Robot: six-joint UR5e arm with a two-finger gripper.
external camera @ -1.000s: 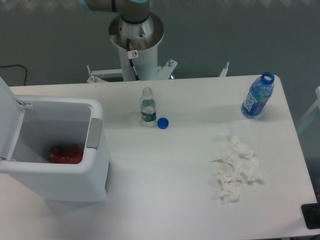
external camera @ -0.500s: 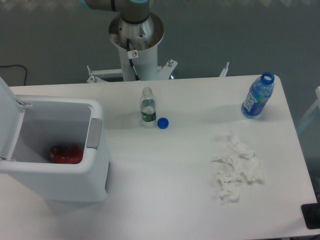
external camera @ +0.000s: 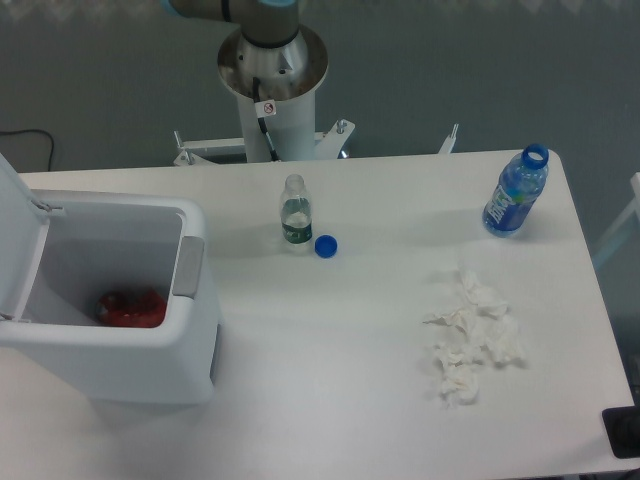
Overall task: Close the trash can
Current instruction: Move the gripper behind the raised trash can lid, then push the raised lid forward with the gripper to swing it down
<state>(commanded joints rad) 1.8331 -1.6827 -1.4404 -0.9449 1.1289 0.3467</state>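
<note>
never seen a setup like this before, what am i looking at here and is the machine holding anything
One fixed camera looks down on a white table. The grey column behind its far edge is the robot arm's base; its gripper is out of view, so whether it holds anything cannot be told. At the left stands a white trash can, its lid tipped up, something red inside. Also on the table: a small clear bottle beside a blue cap, a blue bottle, and crumpled tissues.

- Flat white rectangular table (external camera: pixel 330 360), evenly lit, with soft shadows.
- Dull grey-green floor (external camera: pixel 450 70) beyond the table's far edge and right edge.
- Thin black cable (external camera: pixel 30 137) lying on the floor off the far left corner.
</note>
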